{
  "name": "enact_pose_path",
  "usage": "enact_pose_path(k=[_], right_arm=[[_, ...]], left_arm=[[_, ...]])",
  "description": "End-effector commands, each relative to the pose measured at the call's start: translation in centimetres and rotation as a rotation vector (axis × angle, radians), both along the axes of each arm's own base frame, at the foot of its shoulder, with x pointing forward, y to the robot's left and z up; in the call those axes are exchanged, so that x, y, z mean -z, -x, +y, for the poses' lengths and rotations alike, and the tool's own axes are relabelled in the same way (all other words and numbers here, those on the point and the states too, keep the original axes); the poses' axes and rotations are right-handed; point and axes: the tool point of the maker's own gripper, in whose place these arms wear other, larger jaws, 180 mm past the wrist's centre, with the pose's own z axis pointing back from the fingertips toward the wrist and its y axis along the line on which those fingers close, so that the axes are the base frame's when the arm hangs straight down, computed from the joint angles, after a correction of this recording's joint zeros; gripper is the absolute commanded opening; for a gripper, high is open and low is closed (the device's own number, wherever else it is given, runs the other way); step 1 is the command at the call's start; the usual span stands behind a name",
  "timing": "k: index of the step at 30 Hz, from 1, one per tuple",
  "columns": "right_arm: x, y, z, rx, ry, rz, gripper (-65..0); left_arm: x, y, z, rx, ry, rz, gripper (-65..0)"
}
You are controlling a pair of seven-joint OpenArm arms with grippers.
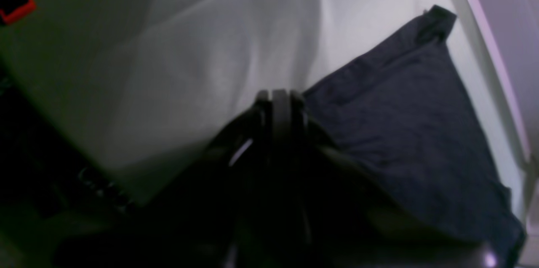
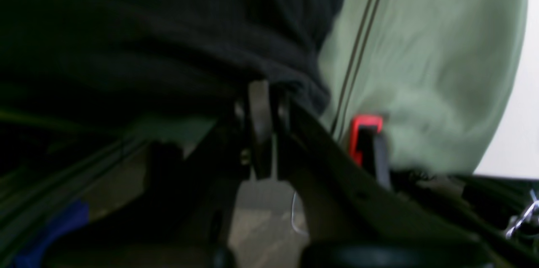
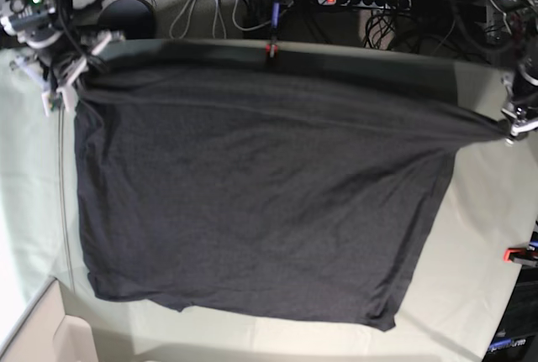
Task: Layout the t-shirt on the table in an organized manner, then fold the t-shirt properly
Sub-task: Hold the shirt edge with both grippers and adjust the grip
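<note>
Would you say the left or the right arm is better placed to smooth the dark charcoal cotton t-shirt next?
Probably left: the left gripper holds a stretched-out corner of the dark charcoal cotton t-shirt beyond the shirt's side edge; the right gripper's corner looks squarer.

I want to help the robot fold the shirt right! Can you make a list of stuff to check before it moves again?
1. Left gripper shut on the t-shirt: ok, its jaws pinch dark cloth at a corner.
2. Right gripper shut on the t-shirt: ok, cloth sits between its closed jaws.
3. Top edge pulled straight between the two grippers: ok, it runs taut across the far side in the base view.
4. Body spread flat on the table: ok, only faint creases.
5. Bottom hem even: not ok, it slants and one corner sticks out.
6. Sleeves laid out: cannot tell, none show clearly.
</note>
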Motion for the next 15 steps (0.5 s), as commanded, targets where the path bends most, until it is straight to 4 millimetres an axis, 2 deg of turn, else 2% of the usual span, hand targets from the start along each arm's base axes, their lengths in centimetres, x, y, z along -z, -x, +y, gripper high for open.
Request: enact_pose_path(k=[1,8,10,13,15], right_arm=[[-0.8,-0.6,-0.1,-0.002,0.005,-0.038,-65.0],[-1.3,-0.7,-1.4,-0.013,0.045,-0.035,-65.0],[-0.4,0.3,-1.7,-0.016,0.044,0.002,-65.0],[0.3,0.5,-2.1,-0.024,0.044,0.028,-65.0],[0.4,-0.1,-2.1,-0.021,0.038,0.017,-65.0]], left_arm=[[-1.0,-0.7,0.1,0.015,-0.017,-0.032,-65.0],[-0.8,-1.0,-0.5,0.030,-0.012,-0.028,-65.0],[-0.8,-1.1,-0.5,0.031,-0.014,-0.028,-65.0],[-0.9,-1.2,-0.4,0.031,-0.018,-0.033,-65.0],[-1.2,-1.6,-0.5,0.031,-0.015,-0.045,-65.0]])
